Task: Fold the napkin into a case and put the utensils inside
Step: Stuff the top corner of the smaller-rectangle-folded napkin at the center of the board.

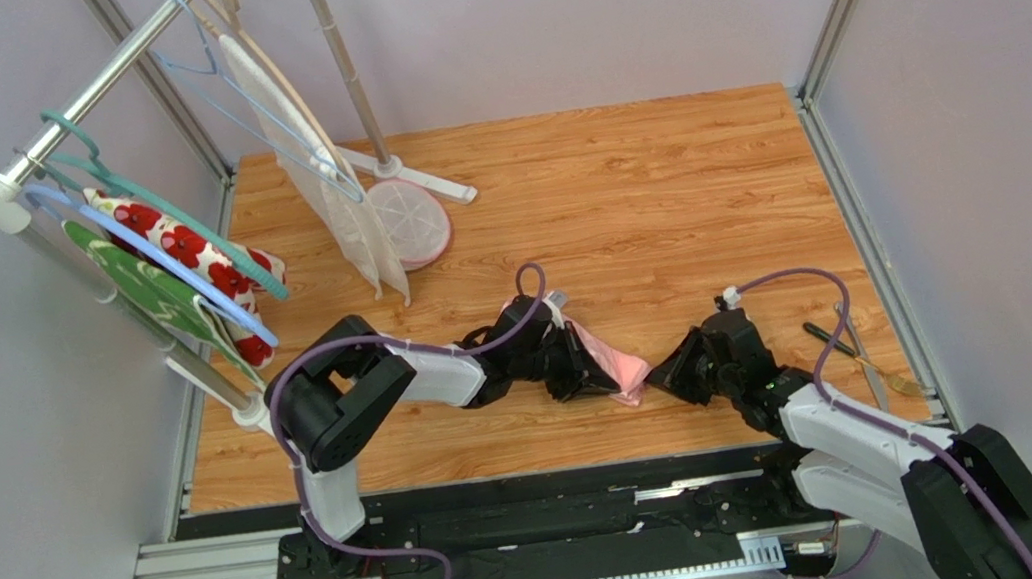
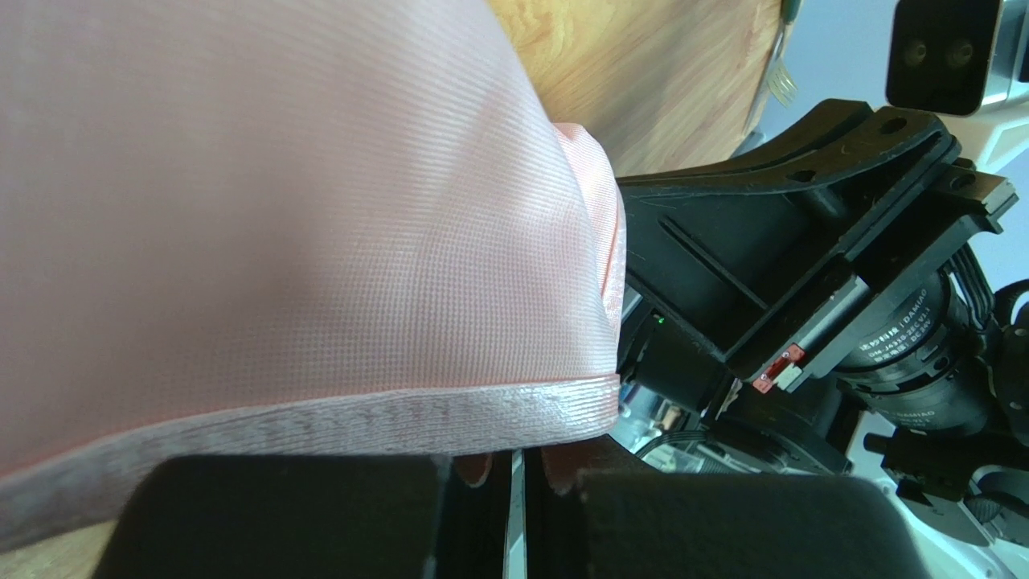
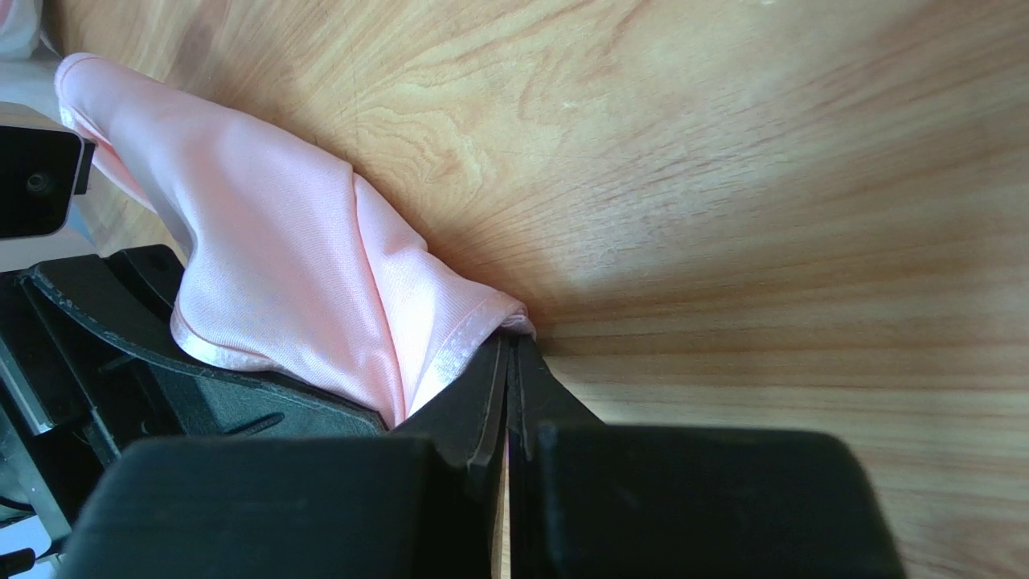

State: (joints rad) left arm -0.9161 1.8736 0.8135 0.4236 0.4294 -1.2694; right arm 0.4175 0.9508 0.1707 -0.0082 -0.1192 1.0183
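Observation:
The pink napkin (image 1: pixel 619 362) hangs bunched between my two grippers, low over the wooden table (image 1: pixel 646 196) near its front middle. My left gripper (image 1: pixel 590 358) is shut on the napkin's hemmed edge (image 2: pixel 362 416), and the cloth fills most of the left wrist view. My right gripper (image 1: pixel 655 379) is shut on a corner of the napkin (image 3: pixel 290 278), with its fingertips (image 3: pixel 512 350) close to the table. The two grippers are nearly touching. The utensils (image 1: pixel 867 365) lie at the right edge of the table, apart from both grippers. No folded case shows.
A clothes rack (image 1: pixel 73 117) stands at the back left with hangers holding a green cloth (image 1: pixel 150 288), a white cloth with red flowers (image 1: pixel 191 252) and a white mesh piece (image 1: pixel 325 180). Its straight white foot (image 1: pixel 410 221) rests on the table. Grey walls close in both sides.

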